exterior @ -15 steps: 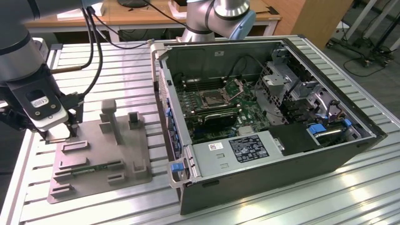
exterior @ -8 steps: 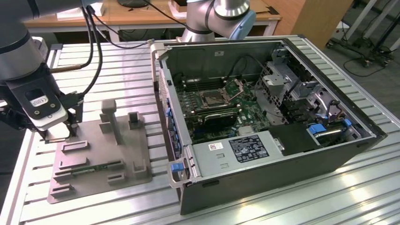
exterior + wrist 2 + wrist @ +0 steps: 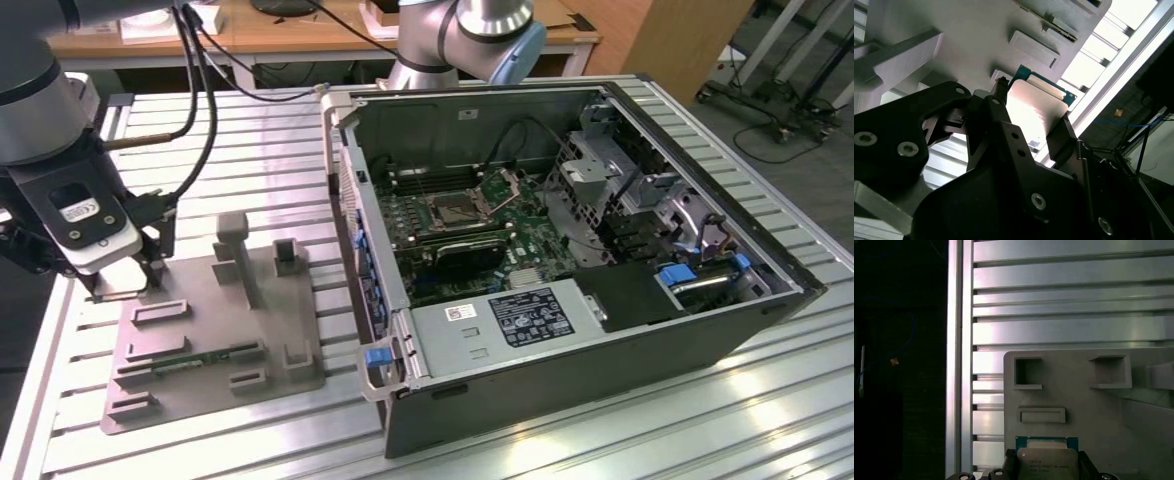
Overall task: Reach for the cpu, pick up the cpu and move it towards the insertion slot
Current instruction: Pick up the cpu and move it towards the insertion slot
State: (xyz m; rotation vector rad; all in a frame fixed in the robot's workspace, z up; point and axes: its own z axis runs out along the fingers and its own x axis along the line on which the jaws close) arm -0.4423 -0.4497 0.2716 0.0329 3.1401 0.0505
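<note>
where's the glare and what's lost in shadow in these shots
Second wrist view: glare washes out the top of the cpu. First wrist view: the slatted table shines, and beyond its edge is almost black. Exterior view: even light, with glare streaks on the table.

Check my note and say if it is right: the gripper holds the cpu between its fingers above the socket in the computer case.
Wrong place. The gripper holds the cpu between its fingers above the grey tray, beside the computer case, not above the insertion slot. The exterior view shows it.
</note>
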